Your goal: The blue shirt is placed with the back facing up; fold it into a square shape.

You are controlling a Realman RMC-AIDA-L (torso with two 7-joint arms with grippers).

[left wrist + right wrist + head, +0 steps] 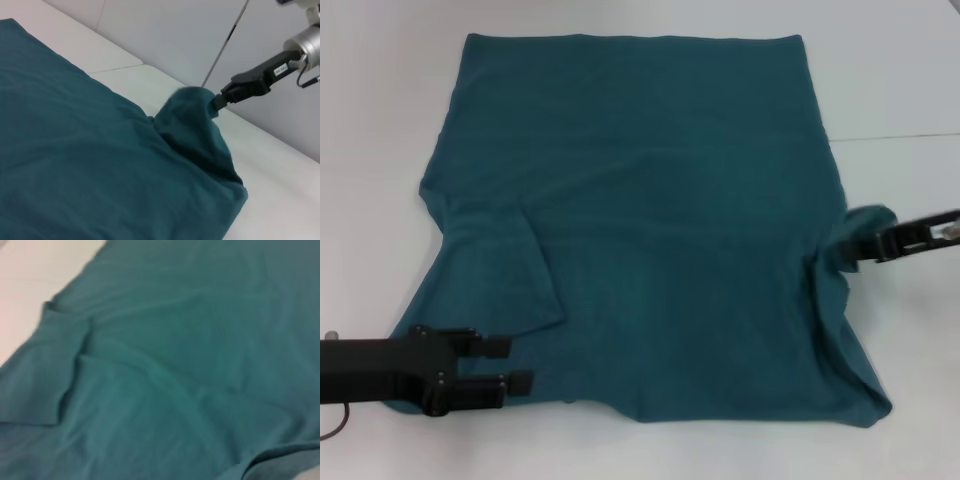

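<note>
One blue shirt (650,220) spread flat, right gripper (855,247) pinching its sleeve

Just a plain white worktop (900,80) under me, evenly lit, with a thin seam line (910,136) running in from its right edge.

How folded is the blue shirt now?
Mostly spread: the blue shirt lies flat, left sleeve folded inward, right sleeve pinched in the right gripper.
</note>
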